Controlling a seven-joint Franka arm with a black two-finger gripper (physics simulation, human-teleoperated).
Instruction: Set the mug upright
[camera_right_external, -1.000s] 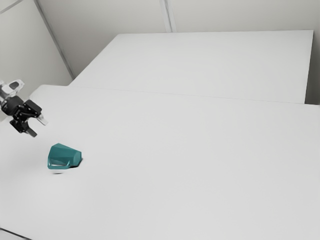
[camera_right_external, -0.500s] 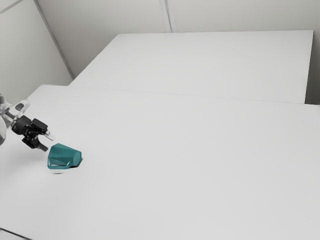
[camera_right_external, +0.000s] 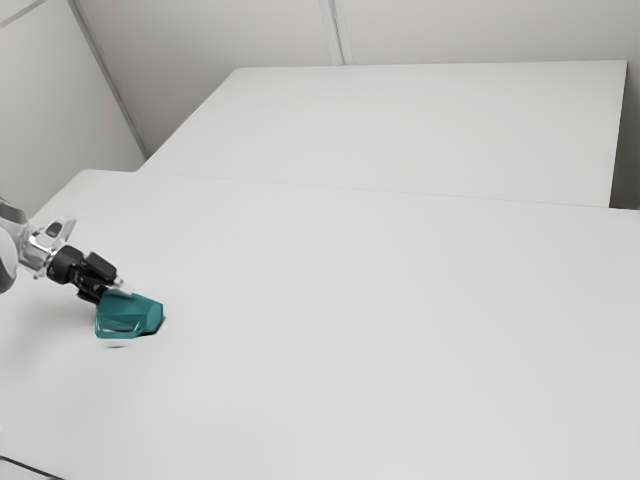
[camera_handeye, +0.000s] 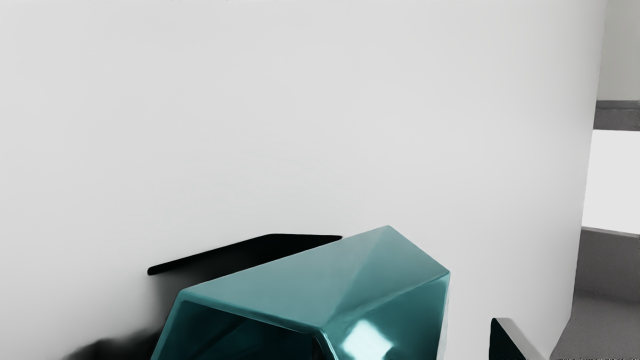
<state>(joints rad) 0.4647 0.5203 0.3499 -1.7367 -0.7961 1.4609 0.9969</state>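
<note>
Teal mug lies on its side on the surface, right at the tips of the end effector, w/ its open mouth facing back twd the end effector & its base pointing away. End effector's fingers are apart: per wrist view, one fingertip is just beside the mug w/ a gap b/w; can't tell where the other is rel. to the mug. Dark shadow falls along the mug's side opp. that fingertip.
</note>
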